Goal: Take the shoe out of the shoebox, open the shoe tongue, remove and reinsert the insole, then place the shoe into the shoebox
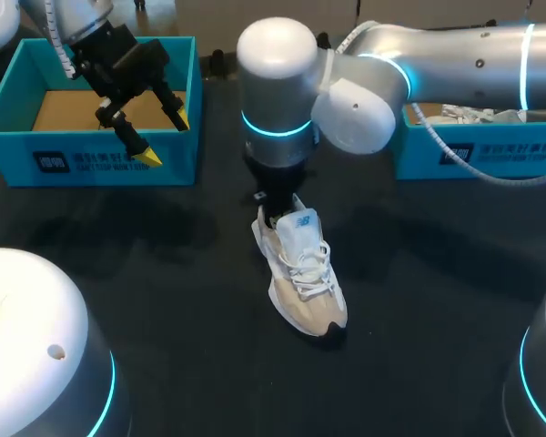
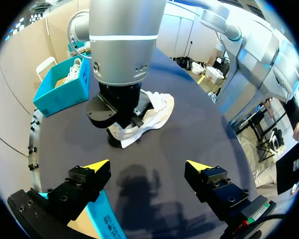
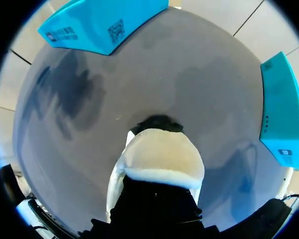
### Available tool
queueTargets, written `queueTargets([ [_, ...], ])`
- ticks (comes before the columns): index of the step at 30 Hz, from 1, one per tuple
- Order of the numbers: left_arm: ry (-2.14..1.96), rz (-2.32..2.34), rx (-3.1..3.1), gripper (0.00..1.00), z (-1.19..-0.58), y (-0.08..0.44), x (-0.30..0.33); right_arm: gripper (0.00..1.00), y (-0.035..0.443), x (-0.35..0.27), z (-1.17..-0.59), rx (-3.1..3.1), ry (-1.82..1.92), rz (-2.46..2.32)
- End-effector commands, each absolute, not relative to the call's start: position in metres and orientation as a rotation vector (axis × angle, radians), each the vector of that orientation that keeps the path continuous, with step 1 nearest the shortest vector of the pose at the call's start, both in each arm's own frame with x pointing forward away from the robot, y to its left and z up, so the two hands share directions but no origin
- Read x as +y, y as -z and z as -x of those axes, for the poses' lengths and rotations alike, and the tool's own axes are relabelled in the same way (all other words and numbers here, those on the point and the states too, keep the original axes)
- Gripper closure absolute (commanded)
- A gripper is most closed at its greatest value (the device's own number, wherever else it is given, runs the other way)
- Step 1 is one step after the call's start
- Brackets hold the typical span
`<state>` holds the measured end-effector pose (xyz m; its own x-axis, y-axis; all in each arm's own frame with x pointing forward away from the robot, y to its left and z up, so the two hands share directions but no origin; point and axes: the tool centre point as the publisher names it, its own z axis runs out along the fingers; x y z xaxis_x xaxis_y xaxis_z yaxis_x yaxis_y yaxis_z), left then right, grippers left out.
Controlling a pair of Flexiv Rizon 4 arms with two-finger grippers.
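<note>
A white and beige shoe (image 1: 302,273) stands upright on the dark table, toe toward the front edge, its tongue (image 1: 300,224) raised. My right gripper (image 1: 273,215) reaches straight down into the shoe's heel opening just behind the tongue. It is shut, its fingertips are hidden, and what they pinch cannot be told. In the right wrist view the shoe (image 3: 159,152) shows just ahead of the gripper. My left gripper (image 1: 164,137) hangs open and empty over the front wall of the left blue shoebox (image 1: 100,168), well away from the shoe (image 2: 152,112). Its yellow tips (image 2: 99,165) stand wide apart.
The left shoebox shows a bare brown floor. A second blue box (image 1: 473,155) at the back right holds white items. My right arm's forearm (image 1: 455,55) crosses over the back of the table. White arm bases (image 1: 36,346) fill the front corners.
</note>
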<state>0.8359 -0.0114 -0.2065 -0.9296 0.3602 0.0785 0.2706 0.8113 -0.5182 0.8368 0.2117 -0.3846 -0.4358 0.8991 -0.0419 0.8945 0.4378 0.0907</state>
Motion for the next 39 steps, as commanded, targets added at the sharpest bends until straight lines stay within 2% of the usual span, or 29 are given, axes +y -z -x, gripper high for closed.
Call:
queueTargets([
  [1,-0.765,0.496,-2.826,0.0,-0.835,0.206,-0.011,1.0,0.402,0.21,-0.843,2.628,-0.093,-1.634],
  [7,-0.765,0.496,-2.826,0.0,-0.835,0.206,-0.011,1.0,0.409,0.209,-0.839,2.664,-0.062,-1.647],
  [20,-0.765,0.496,-2.826,0.0,-0.835,0.206,-0.011,1.0,0.37,0.197,-0.818,2.718,0.084,-1.664],
  [32,-0.765,0.496,-2.826,0.0,-0.835,0.206,-0.011,1.0,0.405,0.186,-0.809,2.791,0.149,-1.733],
  [39,-0.765,0.496,-2.826,0.0,-0.835,0.206,-0.011,1.0,0.387,0.19,-0.806,2.804,0.178,-1.721],
])
